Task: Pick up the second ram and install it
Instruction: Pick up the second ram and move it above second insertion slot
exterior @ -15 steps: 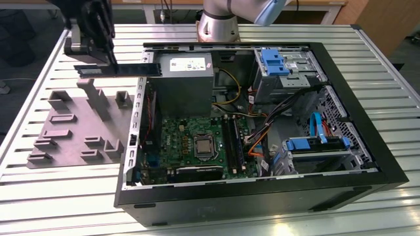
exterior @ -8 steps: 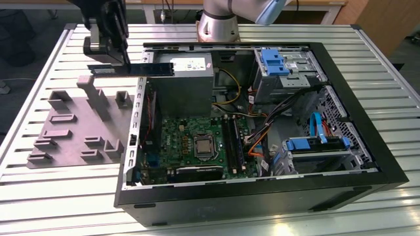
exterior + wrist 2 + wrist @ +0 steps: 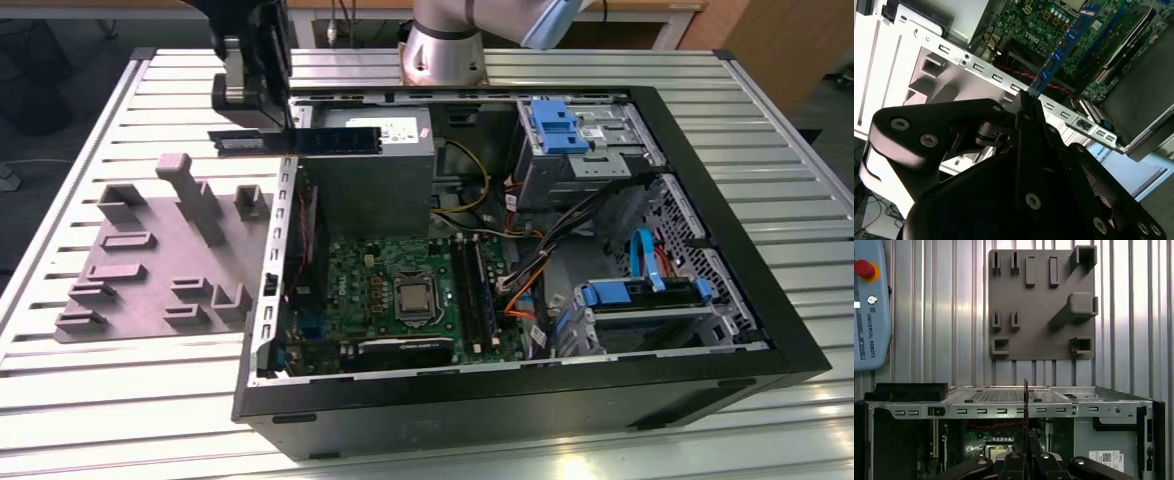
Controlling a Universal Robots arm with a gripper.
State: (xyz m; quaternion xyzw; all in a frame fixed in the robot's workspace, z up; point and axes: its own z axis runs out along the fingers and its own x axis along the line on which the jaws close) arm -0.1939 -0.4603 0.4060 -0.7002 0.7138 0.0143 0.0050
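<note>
1. My gripper (image 3: 1029,100) is clamped shut on the ram (image 3: 1064,45), so I've got a solid pinch on it.
2. In the exterior view the ram is up in the air, lying level over the far corner of the case (image 3: 534,395), on the exterior view's left.
3. It's well above the motherboard (image 3: 400,290) and not in any slot.
4. The grey holder plate (image 3: 147,260) sits on the table just beside the case.

An open computer case (image 3: 534,405) lies on a slatted metal table (image 3: 120,400), its green motherboard (image 3: 387,285) (silver processor socket in the middle) below the gripper (image 3: 267,120). A grey holder plate (image 3: 147,250) sits near the gripper, just outside the case wall.
</note>
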